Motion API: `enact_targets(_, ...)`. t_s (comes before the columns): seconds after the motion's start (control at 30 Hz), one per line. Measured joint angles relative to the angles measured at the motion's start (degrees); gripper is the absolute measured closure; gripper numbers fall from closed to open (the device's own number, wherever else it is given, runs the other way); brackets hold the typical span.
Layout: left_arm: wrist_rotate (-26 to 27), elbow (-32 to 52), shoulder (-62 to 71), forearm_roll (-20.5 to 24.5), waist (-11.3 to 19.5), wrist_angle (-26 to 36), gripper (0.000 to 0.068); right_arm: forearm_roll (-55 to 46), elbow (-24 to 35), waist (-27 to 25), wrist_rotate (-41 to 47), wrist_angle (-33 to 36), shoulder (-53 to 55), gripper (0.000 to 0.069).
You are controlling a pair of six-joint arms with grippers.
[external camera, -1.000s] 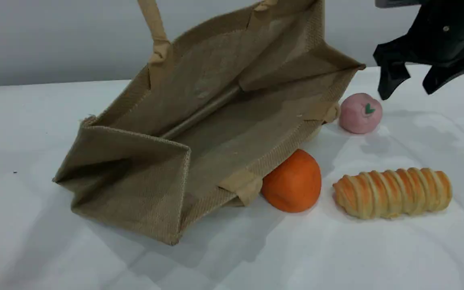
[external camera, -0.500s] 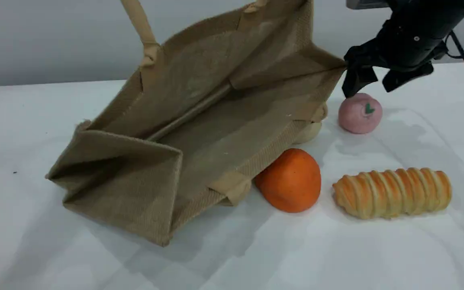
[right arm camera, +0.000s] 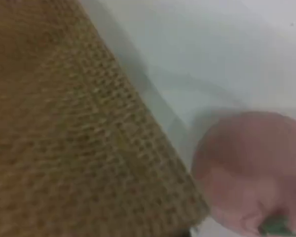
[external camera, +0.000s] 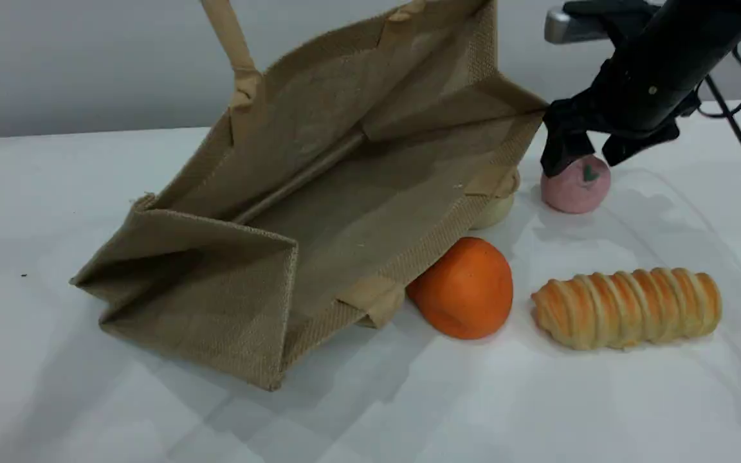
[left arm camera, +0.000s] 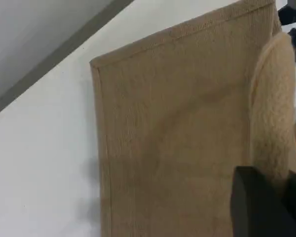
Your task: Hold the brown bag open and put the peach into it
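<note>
L jaws clamped on brown bag (external camera: 319, 186) handle (external camera: 232, 45), upper left of frame, so mouth gapes toward peach (external camera: 575, 185) at right on desk (external camera: 602, 411). R gripper (external camera: 592, 151) jaws wide, straddling peach top; not gripping yet.

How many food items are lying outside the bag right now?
4. The peach under the right gripper; a cream lump half tucked under the brown bag; an orange fruit against its front edge; a bread roll at right. The bag may hide more.

white table (external camera: 87, 399), plain grey wall (external camera: 55, 58)
</note>
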Motion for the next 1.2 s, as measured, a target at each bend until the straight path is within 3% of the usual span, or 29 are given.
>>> enact_targets(0.23,0.1,0.0,0.0,0.0,0.0,0.0,0.0589,0.2,0.0,0.0,-0.1,-1.9,2.5,0.0138)
enact_targets(0.33,0.1,0.0,0.0,0.0,0.0,0.0,0.0589,0.4,0.0,0.0,-0.1,-2.5,2.9,0.0177)
enact_targets(0.43,0.1,0.0,0.0,0.0,0.0,0.0,0.0589,0.4,0.0,0.0,-0.1,-2.9,2.9,0.0271)
enact_targets(0.63,0.1,0.0,0.0,-0.3,0.0,0.0,0.0589,-0.4,0.0,-0.1,-0.1,-3.3,2.8,0.0563)
enact_targets(0.73,0.1,0.0,0.0,-0.4,0.0,0.0,0.0589,-1.5,0.0,-0.1,0.2,-1.6,2.1,0.0653)
enact_targets(1.2,0.2,0.0,0.0,-0.4,0.0,0.0,0.0589,-13.8,2.8,-0.1,13.7,15.0,-11.7,0.0664)
